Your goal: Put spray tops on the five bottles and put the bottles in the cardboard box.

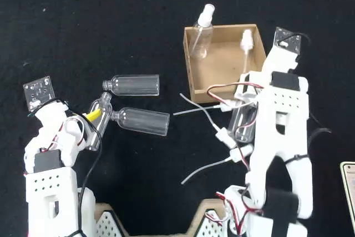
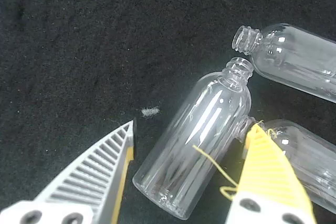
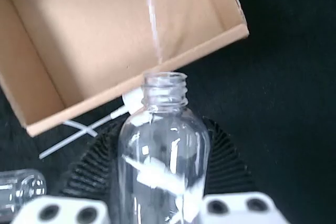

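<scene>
One down, four to go, by my count. The cardboard box [image 1: 216, 73] sits at the far side of the black table [image 1: 138, 26], ahead of the right arm, and it holds just one finished piece. The capped bottle [image 1: 201, 40] leans in the box's far corner on the left arm's side, its spray head poking above the rim. Also in the box, by the opposite wall, is a lone spray top [image 1: 247, 40] with its dip tube trailing toward the near wall. I can't tell whether it lies flat or leans.

Now the work in hand. The right gripper [image 3: 163, 156] is clamped on a clear bottle [image 3: 164, 124], neck bare and pointing at the box, just outside its near wall. That one looks next in line for a top.

Over on the left, the left gripper [image 2: 192, 127] is spread wide, its fingers straddling a third bottle [image 2: 194, 171] lying on the table. The yellow finger looks right up against it while the white one stands off, so it's not a grip yet. A fourth bottle [image 1: 135, 85] and a fifth bottle [image 1: 141, 121] lie on their sides just beyond, uncapped, necks crowding toward the third.

Smallest last: three loose spray tops [image 1: 224, 135] lie on the table close by the right arm, tubes splayed toward the middle. With the one in the box, that makes four tops for the four bare necks.
</scene>
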Robot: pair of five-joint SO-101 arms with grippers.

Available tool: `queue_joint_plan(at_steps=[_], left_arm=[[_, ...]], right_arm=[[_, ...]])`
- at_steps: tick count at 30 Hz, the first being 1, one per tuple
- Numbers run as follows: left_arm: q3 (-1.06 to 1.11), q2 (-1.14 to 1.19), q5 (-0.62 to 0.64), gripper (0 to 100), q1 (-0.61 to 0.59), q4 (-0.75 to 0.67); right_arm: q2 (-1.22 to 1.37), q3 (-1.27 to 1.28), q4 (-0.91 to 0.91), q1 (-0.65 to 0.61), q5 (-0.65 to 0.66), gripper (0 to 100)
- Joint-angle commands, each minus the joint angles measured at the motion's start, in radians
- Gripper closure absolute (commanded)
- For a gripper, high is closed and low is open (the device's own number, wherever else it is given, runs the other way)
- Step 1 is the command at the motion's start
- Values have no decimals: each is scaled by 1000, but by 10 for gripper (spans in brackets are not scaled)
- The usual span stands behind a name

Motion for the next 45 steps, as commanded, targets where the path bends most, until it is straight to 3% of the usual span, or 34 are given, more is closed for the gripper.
queue_joint_plan(at_steps=[1, 5, 12, 17, 27, 38, 45], left_arm=[[-18, -11, 5, 675, -8, -21], [-18, -11, 5, 675, -8, -21], [-16, -11, 5, 675, -8, -21], [-16, -11, 5, 675, -8, -21], [-13, -11, 6, 675, -2, -21], [-12, -11, 8, 675, -2, -23], [-10, -11, 8, 675, -4, -21]], right_arm=[[-96, -4, 58, 28, 14, 942], [-179, -1, 97, 72, 17, 941], [-328, 16, -6, 258, 192, 941], [-355, 186, -299, 371, 241, 942], [-463, 555, -847, 479, 242, 942], [-446, 1066, -1800, 489, 331, 939], [-395, 1110, -1870, 496, 333, 938]])
